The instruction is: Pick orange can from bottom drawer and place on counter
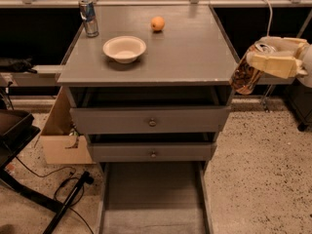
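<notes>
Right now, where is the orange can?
The orange can is at the right of the camera view, gripped in the end effector, tilted in the air just beside the right edge of the counter.
</notes>
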Robot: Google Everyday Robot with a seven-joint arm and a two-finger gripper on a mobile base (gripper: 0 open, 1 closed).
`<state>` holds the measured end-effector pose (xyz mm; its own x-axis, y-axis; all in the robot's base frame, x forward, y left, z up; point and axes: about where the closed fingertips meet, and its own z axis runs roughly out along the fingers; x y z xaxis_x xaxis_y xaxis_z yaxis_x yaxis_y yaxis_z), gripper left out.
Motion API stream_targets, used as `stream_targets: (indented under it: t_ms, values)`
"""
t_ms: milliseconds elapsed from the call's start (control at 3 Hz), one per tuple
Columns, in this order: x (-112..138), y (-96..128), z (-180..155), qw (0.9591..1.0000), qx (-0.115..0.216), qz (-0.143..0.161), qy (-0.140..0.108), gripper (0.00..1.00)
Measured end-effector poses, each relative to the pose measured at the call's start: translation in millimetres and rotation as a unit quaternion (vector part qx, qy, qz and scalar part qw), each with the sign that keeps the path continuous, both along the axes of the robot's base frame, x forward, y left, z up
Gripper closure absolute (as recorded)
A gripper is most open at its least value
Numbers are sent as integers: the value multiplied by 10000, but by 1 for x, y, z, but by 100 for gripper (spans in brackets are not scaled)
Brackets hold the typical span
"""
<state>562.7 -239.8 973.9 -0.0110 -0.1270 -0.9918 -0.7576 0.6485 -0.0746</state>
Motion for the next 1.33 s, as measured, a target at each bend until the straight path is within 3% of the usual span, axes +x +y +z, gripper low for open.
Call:
stream_targets:
  t_ms: [333, 667, 1000, 1333]
  values:
    - [-1, 0, -1, 10000, -8, 5, -2, 100]
    - [20, 15, 26, 9997, -117, 55, -227, 100]
    - [76, 44, 89, 9973, -292, 77, -667, 100]
    - [113, 64, 122, 9954, -391, 113, -867, 100]
